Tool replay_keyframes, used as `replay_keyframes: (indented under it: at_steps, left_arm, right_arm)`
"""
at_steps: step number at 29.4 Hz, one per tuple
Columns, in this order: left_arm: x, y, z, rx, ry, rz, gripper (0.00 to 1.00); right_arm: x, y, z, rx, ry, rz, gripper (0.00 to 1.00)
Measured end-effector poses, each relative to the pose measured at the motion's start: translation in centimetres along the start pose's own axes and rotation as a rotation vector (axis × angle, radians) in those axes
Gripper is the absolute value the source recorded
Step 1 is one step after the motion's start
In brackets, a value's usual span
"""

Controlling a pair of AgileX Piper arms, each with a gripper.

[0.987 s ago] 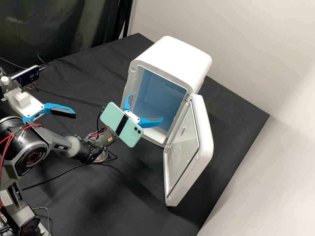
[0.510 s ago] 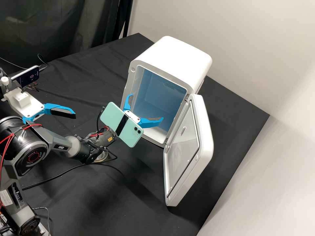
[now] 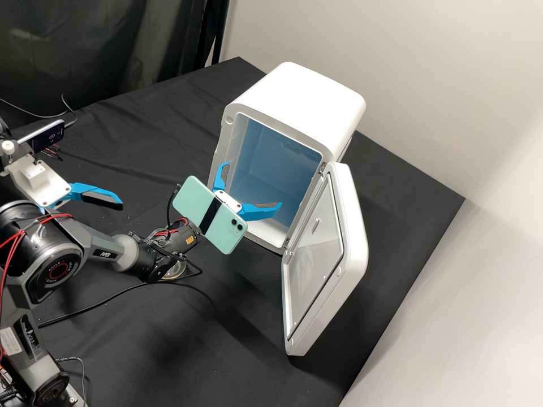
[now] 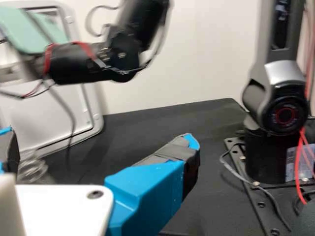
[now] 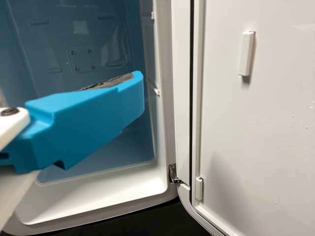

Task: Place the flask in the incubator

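Dark grey arms (image 3: 96,249), round joint (image 3: 52,264) with red ring, red and black cables (image 3: 168,231), white wrist block (image 3: 35,176) — bright blue fingers (image 3: 83,189).

Flask (image 4: 30,169) reads to me as a glassy blur, partly behind a finger of the left gripper (image 4: 98,147); from above, the right arm (image 3: 141,254) covers most of it. Mint phone (image 3: 209,215) hides the base of the right gripper (image 3: 249,187). Incubator door (image 5: 256,123) runs off frame in the right wrist view.
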Motion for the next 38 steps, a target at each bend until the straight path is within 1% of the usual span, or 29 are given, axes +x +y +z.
replay_keyframes:
  at_steps: [1,2,5,7,9,10,12,14,15,17,19,20,22,26,29,32,34,36,37,38]
  left_arm:
    - [-0.4,-0.01,-0.3,-0.004,0.012,0.009,1.00]
    - [-0.6,0.01,-0.5,-0.007,0.018,0.012,1.00]
    - [-1.3,0.02,-1.0,-0.010,0.039,0.026,1.00]
    - [-1.7,-0.19,-1.4,-0.011,0.055,0.020,1.00]
    - [-2.0,-0.30,-1.9,-0.012,0.072,0.024,1.00]
    - [-2.1,-0.38,-2.1,-0.011,0.080,0.021,1.00]
    - [-2.4,-0.52,-2.5,-0.017,0.082,0.016,1.00]
    - [-2.5,-0.69,-2.9,-0.016,0.083,0.015,1.00]
    - [-2.6,-0.87,-3.2,-0.020,0.087,0.015,1.00]
    - [-2.6,-1.25,-3.6,-0.024,0.095,0.005,1.00]
    - [-2.7,-1.63,-3.7,-0.023,0.096,-0.007,1.00]
    - [-2.7,-1.85,-3.8,-0.022,0.095,-0.016,1.00]
    - [-2.8,-2.41,-3.8,-0.026,0.095,-0.034,1.00]
    - [-3.3,-3.27,-3.6,-0.027,0.078,-0.062,1.00]
    - [-3.8,-4.15,-3.3,-0.037,0.051,-0.094,1.00]
    - [-4.2,-4.81,-2.9,-0.044,0.037,-0.109,1.00]
    - [-4.4,-5.28,-2.7,-0.048,0.027,-0.127,1.00]
    - [-4.7,-5.84,-2.5,-0.052,0.023,-0.155,1.00]
    - [-4.9,-6.01,-2.4,-0.053,0.021,-0.165,1.00]
    - [-5.0,-6.05,-2.4,-0.054,0.022,-0.167,1.00]
  right_arm:
    - [0.0,0.0,0.0,0.000,0.000,0.000,1.00]
    - [0.0,0.0,0.0,0.000,0.000,0.000,1.00]
    - [0.0,0.0,0.0,0.000,0.000,0.000,1.00]
    - [0.0,0.0,0.0,0.000,0.000,0.000,1.00]
    - [0.0,0.0,0.0,0.000,0.000,0.000,1.00]
    - [0.0,0.0,0.0,0.000,0.000,0.000,1.00]
    - [0.0,0.0,0.0,0.000,0.000,0.000,1.00]
    - [0.0,0.0,0.0,0.000,0.000,0.000,1.00]
    - [0.0,0.0,0.0,0.000,0.000,0.000,1.00]
    - [0.0,0.0,0.0,0.000,0.000,0.000,1.00]
    - [0.0,0.0,0.0,0.000,0.000,0.000,1.00]
    - [0.0,0.0,0.0,0.000,0.000,0.000,1.00]
    - [0.0,0.0,0.0,0.000,0.000,0.000,1.00]
    - [0.0,0.0,0.0,0.000,0.000,0.000,1.00]
    - [0.0,0.0,0.0,0.000,0.000,0.000,1.00]
    - [0.0,0.0,0.0,0.000,0.000,0.000,1.00]
    - [0.0,0.0,0.0,0.000,0.000,0.000,1.00]
    - [0.0,0.0,0.0,0.000,0.000,0.000,1.00]
    - [0.0,0.0,0.0,0.000,0.000,0.000,1.00]
    - [0.0,0.0,0.0,0.000,0.000,0.000,1.00]
